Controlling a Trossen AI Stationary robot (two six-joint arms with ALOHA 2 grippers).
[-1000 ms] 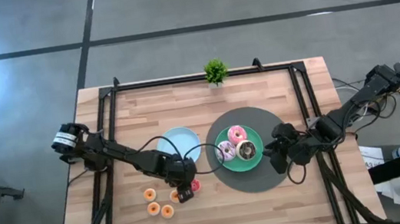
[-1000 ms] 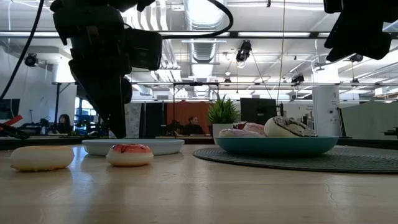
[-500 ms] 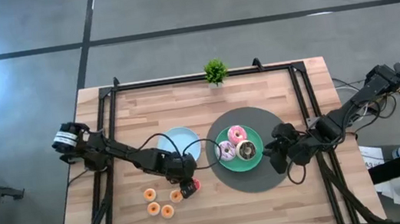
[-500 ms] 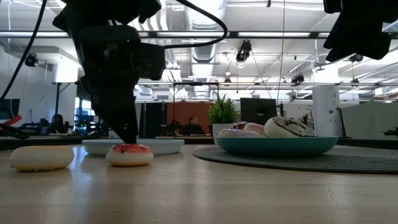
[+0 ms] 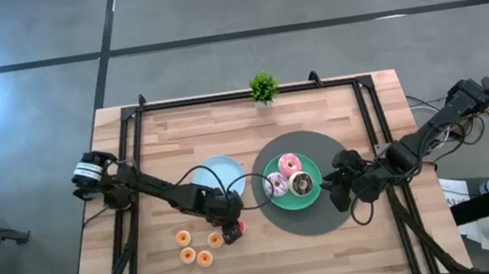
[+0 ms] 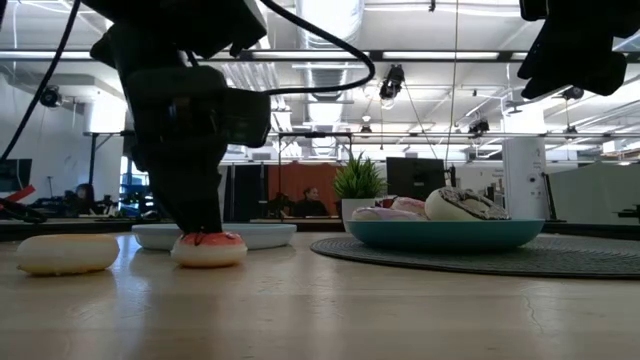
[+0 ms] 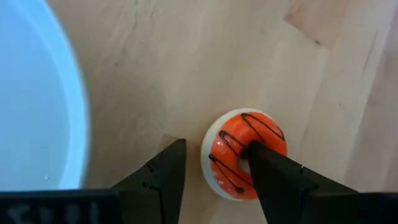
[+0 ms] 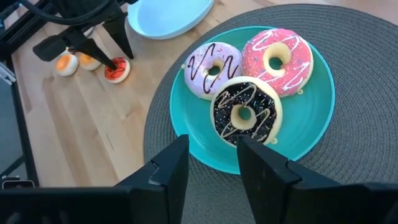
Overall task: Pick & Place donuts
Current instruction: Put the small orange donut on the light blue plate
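A red mini donut [image 7: 245, 155] lies flat on the wooden table, near the light-blue plate [image 5: 218, 174]. My left gripper [image 7: 214, 149] is open and low over it. One finger stands at the donut's hole, the other on the bare table beside its rim. Orange mini donuts [image 5: 187, 254] lie to its left. Three larger donuts, pink [image 8: 278, 55], pale pink [image 8: 213, 68] and chocolate [image 8: 245, 112], lie on the teal plate [image 8: 186, 137]. My right gripper [image 8: 213, 146] hangs open above that plate's right edge, with nothing between its fingers. My left gripper comes at the red mini donut [image 6: 208, 248] from above, slanting. One fingertip [image 7: 255, 152] is at the hole and the other [image 7: 176, 149] stands outside the ring's rim. I cannot tell whether either finger touches it. The donut rests flat on the table.
The teal plate sits on a dark round mat [image 5: 331, 220]. A small green plant [image 5: 264, 87] stands at the far edge. Black frame rails [image 5: 132, 142] run along the table's left and right sides. Bare wood lies near the front edge.
My left gripper has come down onto the red mini donut, its fingers still apart. The donut has stayed where it was.
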